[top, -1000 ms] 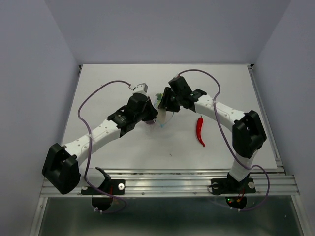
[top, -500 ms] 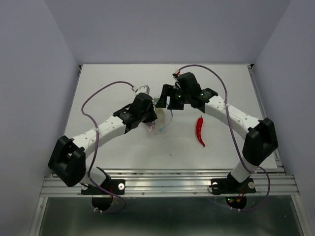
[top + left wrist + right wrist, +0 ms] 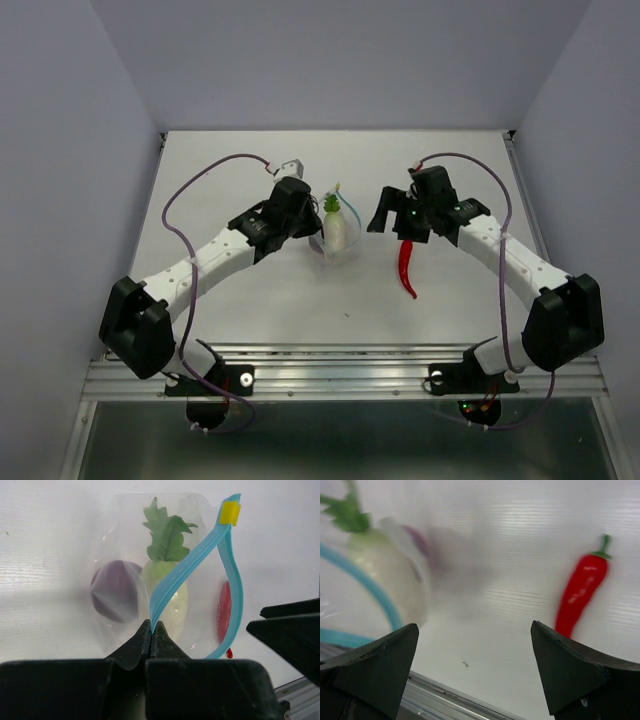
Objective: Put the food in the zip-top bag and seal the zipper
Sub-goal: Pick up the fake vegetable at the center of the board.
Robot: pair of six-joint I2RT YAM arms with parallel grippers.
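While left fingers (image 3: pixel 142 641) pinch the zipper (image 3: pixel 190 565) of the zip-top bag (image 3: pixel 120 535), radish (image 3: pixel 172 595) and onion (image 3: pixel 115 591) inside, right fingers (image 3: pixel 380 655) gape empty near chili (image 3: pixel 582 592) on table (image 3: pixel 230 160). If the pinch slips, the mouth may collapse and block the chili.

Left arm (image 3: pixel 215 255) reaches from the near-left corner of the table toward its centre. Left gripper (image 3: pixel 151 627): jaws closed tight, pinching the zipper (image 3: pixel 186 569). Right arm (image 3: pixel 505 250) reaches from the near-right corner toward the centre. Right gripper (image 3: pixel 474 626): jaws spread wide, empty.
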